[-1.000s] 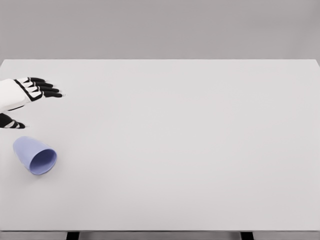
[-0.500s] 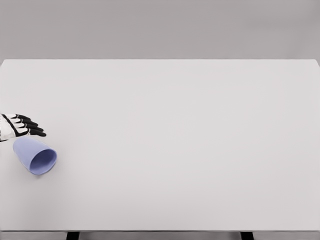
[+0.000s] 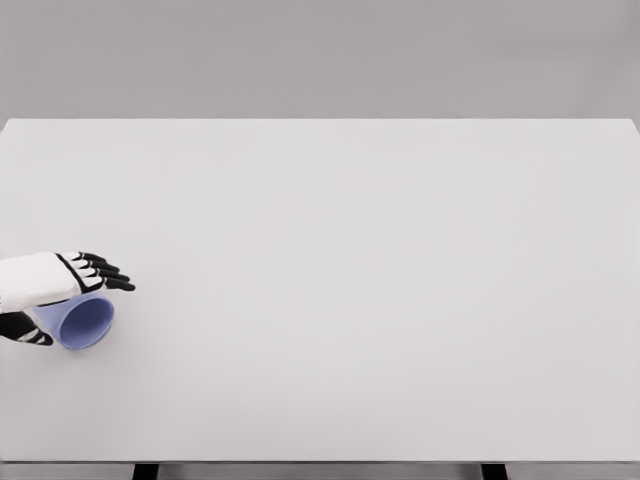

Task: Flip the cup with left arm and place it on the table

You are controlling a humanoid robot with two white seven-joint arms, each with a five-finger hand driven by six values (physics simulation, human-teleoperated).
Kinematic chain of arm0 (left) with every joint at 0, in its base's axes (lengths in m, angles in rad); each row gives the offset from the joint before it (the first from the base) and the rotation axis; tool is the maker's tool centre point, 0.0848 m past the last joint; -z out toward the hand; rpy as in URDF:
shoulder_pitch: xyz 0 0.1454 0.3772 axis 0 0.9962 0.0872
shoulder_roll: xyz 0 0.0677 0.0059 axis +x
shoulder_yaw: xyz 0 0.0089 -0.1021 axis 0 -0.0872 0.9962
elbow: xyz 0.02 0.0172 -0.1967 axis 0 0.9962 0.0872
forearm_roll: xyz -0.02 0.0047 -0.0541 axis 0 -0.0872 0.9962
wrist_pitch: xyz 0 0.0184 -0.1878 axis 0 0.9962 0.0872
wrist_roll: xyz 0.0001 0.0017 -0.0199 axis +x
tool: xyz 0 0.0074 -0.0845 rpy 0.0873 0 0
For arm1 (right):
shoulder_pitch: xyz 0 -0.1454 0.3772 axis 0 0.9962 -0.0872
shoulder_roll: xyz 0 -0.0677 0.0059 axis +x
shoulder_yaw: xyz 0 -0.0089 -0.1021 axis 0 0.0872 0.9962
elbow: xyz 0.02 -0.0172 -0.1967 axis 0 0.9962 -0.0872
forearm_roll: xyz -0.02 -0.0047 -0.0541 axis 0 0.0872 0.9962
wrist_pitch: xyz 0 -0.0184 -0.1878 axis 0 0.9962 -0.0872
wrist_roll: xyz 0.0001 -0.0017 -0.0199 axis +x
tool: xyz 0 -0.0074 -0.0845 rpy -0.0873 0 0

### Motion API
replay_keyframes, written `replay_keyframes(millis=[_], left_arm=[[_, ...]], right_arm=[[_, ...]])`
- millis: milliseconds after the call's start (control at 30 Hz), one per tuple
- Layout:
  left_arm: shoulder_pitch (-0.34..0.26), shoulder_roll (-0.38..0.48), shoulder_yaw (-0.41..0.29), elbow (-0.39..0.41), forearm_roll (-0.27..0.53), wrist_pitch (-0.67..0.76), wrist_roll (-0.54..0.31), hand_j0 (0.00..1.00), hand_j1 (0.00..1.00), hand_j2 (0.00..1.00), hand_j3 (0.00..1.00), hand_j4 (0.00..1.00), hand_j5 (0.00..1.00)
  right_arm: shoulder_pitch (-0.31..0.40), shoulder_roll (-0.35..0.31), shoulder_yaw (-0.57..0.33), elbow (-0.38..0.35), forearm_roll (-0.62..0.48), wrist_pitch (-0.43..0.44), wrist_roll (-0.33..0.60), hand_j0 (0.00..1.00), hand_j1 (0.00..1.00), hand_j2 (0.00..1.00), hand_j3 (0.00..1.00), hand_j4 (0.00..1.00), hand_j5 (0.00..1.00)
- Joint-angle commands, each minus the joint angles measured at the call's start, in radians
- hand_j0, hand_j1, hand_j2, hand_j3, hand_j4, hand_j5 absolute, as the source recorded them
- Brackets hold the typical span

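The only obstacle on the white surface [image 3: 380,280] is the lavender cup [image 3: 84,322] lying on its side at the near left, under the left robot hand [image 3: 62,280], with open room everywhere to its right.

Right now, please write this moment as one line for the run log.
phase: reach | left hand: over cup, fingers straight, no grasp seen | cup: on its side, mouth to the right | table: holds cup | right hand: not in view
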Motion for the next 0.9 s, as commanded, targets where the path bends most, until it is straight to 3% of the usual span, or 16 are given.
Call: replay_keyframes(millis=[0, 200, 633, 867], left_arm=[[0.000, -0.016, -0.009, 0.010, 0.001, 0.025, -0.004, 1.00, 1.00, 1.00, 1.00, 1.00, 1.00], [0.009, -0.027, -0.012, 0.033, 0.001, 0.091, -0.004, 1.00, 1.00, 1.00, 1.00, 1.00, 1.00], [0.008, -0.035, -0.017, 0.057, -0.022, 0.100, -0.003, 1.00, 1.00, 1.00, 1.00, 1.00, 1.00], [0.008, -0.081, -0.018, 0.085, -0.059, 0.100, -0.003, 1.00, 1.00, 1.00, 1.00, 1.00, 1.00]], right_arm=[[0.000, 0.000, 0.000, 0.000, 0.000, 0.000, 0.000, 1.00, 1.00, 1.00, 1.00, 1.00, 1.00], [0.000, 0.000, 0.000, 0.000, 0.000, 0.000, 0.000, 1.00, 1.00, 1.00, 1.00, 1.00, 1.00], [0.000, 0.000, 0.000, 0.000, 0.000, 0.000, 0.000, 1.00, 1.00, 1.00, 1.00, 1.00, 1.00], [0.000, 0.000, 0.000, 0.000, 0.000, 0.000, 0.000, 1.00, 1.00, 1.00, 1.00, 1.00, 1.00]])
